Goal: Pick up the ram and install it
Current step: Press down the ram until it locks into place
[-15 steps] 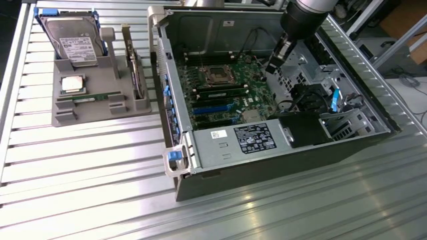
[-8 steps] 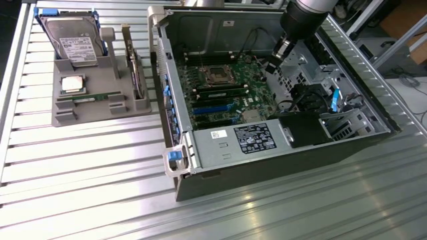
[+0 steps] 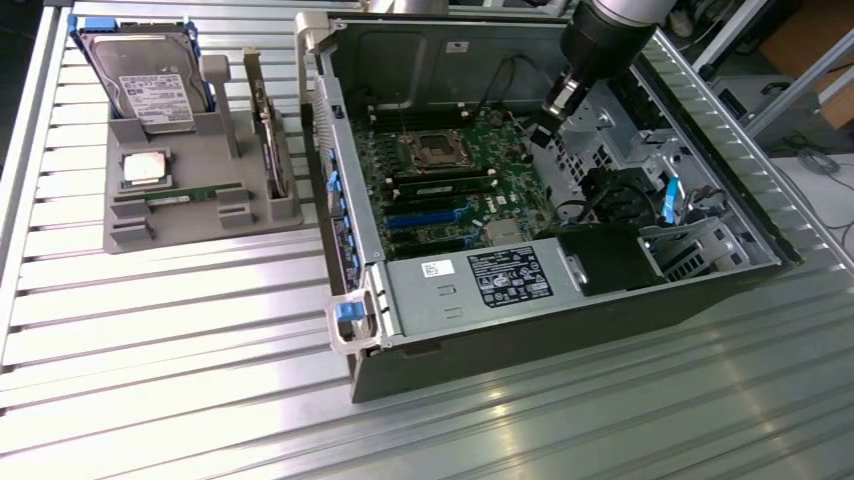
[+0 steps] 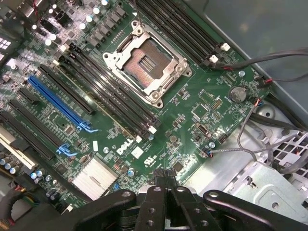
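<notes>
One ram [image 3: 180, 197] is seen in the grey holder [image 3: 134, 235], at nine o'clock from the case [image 3: 534, 310]; the gripper [image 4: 167, 179], closed and empty, must be opened for pickup.

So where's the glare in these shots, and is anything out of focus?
Exterior view: bright glare streaks on the ribbed metal table; the case interior sits in shadow. Wrist view: motherboard evenly lit and sharp; the gripper close to the lens looks dark and slightly soft.
</notes>
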Tool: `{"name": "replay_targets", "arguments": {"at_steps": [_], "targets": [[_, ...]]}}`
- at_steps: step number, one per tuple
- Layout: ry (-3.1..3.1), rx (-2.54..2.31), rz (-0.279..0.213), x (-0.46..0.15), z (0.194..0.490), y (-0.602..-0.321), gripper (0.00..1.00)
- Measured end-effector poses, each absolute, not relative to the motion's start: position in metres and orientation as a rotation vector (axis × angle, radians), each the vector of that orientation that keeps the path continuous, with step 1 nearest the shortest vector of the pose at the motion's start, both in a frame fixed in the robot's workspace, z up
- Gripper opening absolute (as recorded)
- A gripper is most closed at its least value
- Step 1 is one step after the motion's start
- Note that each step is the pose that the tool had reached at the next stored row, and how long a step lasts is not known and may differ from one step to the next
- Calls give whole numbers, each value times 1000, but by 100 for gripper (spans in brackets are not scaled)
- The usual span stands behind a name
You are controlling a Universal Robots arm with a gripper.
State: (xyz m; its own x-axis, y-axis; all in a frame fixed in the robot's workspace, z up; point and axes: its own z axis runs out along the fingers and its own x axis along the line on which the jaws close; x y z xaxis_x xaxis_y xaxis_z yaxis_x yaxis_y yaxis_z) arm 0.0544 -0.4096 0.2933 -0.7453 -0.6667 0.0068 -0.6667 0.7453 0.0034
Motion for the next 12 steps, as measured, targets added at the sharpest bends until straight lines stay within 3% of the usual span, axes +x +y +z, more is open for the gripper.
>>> {"name": "replay_targets", "arguments": {"at_steps": [12], "targets": [[-2963,1020,-2,54,293,-410,10]]}}
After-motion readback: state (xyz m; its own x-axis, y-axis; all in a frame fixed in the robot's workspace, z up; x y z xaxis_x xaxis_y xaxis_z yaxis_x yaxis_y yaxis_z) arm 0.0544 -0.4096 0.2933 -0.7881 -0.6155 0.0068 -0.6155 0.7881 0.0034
